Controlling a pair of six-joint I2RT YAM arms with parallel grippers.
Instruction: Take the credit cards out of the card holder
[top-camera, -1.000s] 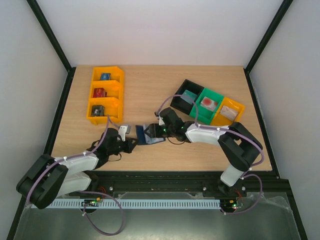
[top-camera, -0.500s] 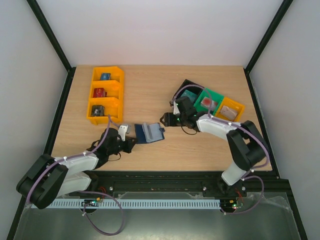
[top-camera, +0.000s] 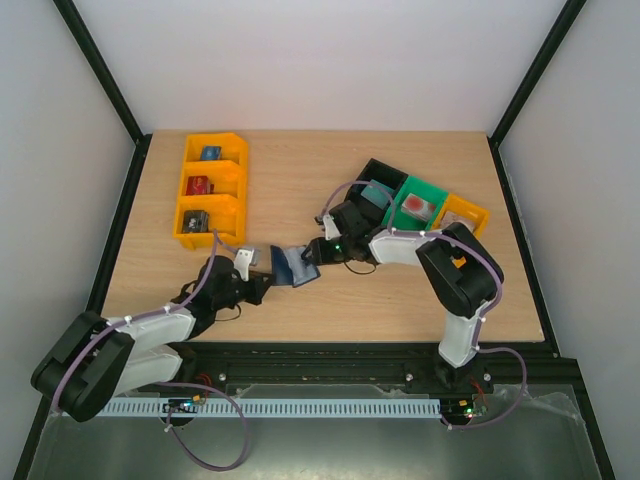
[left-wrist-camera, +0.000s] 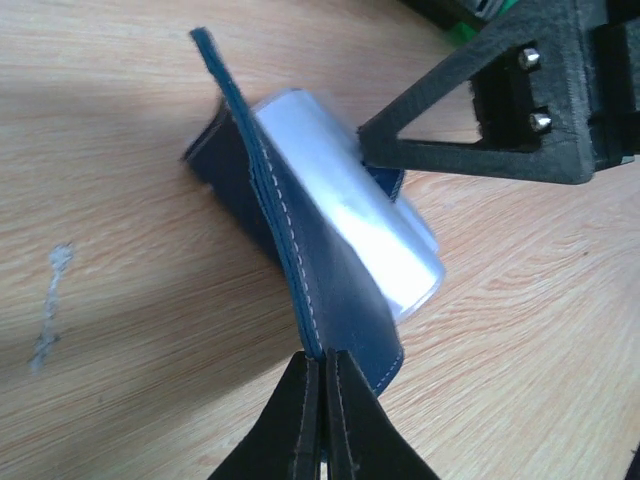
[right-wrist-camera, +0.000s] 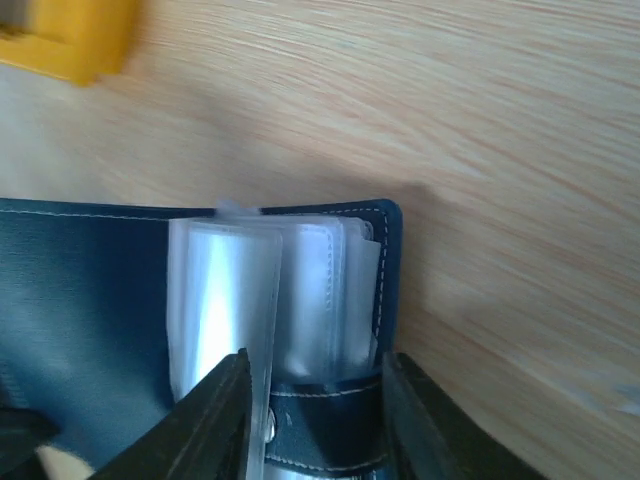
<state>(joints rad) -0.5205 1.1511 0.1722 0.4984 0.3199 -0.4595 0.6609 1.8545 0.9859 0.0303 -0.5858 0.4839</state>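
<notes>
I'm bringing the right gripper back onto the card holder on the counter, jaws narrowing round its clear sleeves, grip unconfirmed, w/ left gripper staying clenched on the cover edge; no credit cards out yet.

A yellow three-compartment bin stands on the far left of the worktop. A black bin, green bin and small yellow bin line its far right.
</notes>
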